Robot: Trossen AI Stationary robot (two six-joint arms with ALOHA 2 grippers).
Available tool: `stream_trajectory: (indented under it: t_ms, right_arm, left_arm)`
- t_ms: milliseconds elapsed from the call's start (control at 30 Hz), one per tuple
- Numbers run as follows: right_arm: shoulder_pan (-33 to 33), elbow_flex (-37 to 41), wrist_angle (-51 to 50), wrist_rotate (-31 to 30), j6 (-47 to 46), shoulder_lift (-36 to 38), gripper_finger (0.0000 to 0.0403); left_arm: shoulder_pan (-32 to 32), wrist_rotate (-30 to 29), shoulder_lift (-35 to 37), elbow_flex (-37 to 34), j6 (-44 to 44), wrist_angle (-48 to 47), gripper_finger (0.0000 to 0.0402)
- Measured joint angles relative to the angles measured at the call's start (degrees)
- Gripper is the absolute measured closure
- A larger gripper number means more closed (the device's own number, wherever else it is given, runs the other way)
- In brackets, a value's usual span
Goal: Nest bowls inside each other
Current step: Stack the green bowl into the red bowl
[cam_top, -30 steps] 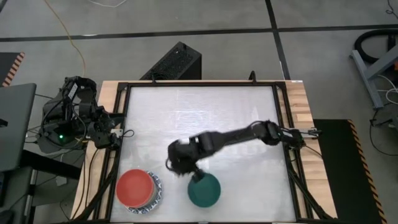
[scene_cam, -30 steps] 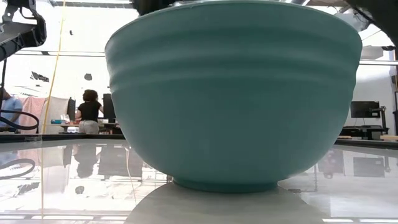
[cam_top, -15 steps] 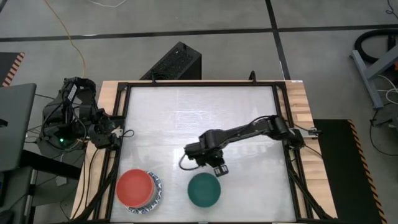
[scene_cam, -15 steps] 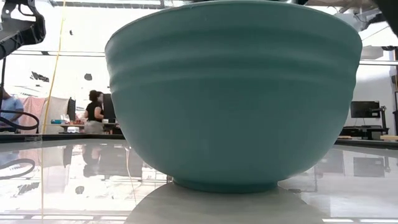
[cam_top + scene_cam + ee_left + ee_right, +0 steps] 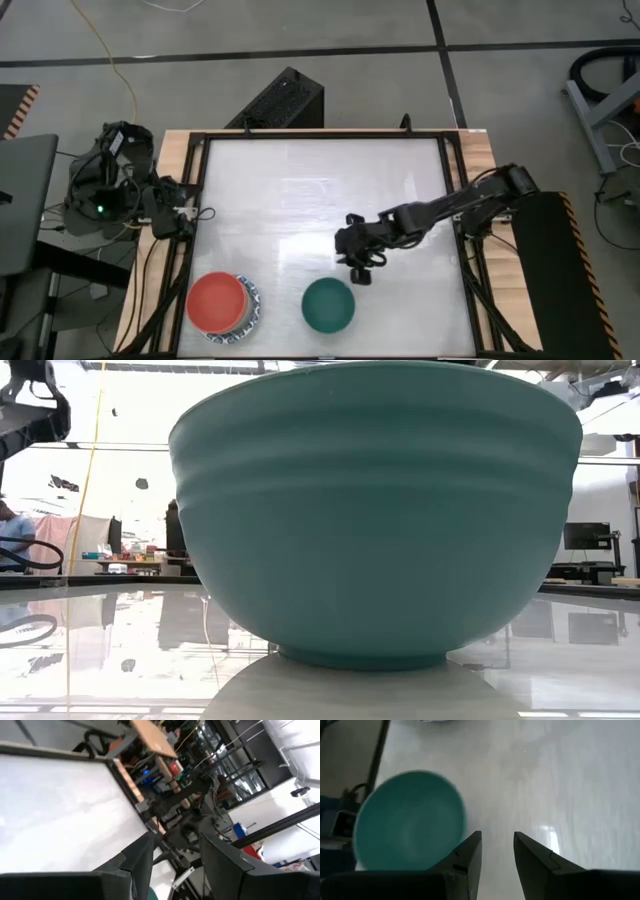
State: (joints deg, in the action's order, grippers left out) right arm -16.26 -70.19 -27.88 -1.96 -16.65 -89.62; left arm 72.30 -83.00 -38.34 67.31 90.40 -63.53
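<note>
Nearly done, you: red-topped bowl stack (image 5: 223, 305) at the table's (image 5: 320, 190) near-left corner, lone dark green bowl (image 5: 328, 305) unnested, right gripper (image 5: 364, 272) spread, empty.

1. High view: looks straight down from above on the whole glossy white worktop (image 5: 320, 190), both arms and the grey floor around.
2. Low view: sits at worktop height, facing level into the room; the round dark green bowl (image 5: 375, 510) stands very near and fills most of the picture.
3. Left wrist view: looks past the left claw (image 5: 175, 855) across the worktop's edge into the room.
4. Right wrist view: looks down past the right claw (image 5: 497, 851) at the worktop; it shares the green bowl with the high and low views.
</note>
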Motion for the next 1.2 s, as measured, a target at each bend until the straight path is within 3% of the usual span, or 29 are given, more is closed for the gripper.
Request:
stream_trajectory:
  t_ms: [300,500,600,800,1033,1200]
  right_arm:
    - [-0.19,-6.02,4.27,-0.2,4.94,-10.0,0.0269]
    - [0.27,-10.93,4.62,2.37,6.0,-14.76,0.0269]
    - [0.34,-11.94,4.24,2.24,6.02,-15.84,0.0269]
    - [-0.26,-12.4,4.8,3.11,6.06,-17.12,0.0269]
    - [-1.79,-12.42,4.57,3.1,5.95,-18.39,0.0269]
    - [-2.24,-12.22,4.9,2.6,-0.96,-21.34,0.0269]
  left_arm:
    - [-6.42,13.91,7.41,0.02,3.3,-3.9,0.0253]
    - [-9.35,29.94,7.84,0.04,21.37,-19.6,0.0253]
    - [-9.66,37.31,7.27,0.04,25.41,-23.5,0.0253]
    - [-9.67,45.32,5.91,0.02,21.39,-21.63,0.0253]
    - [-9.67,61.09,5.24,0.02,13.61,-21.01,0.0253]
    - [-9.67,63.28,5.68,0.02,7.15,-21.03,0.0253]
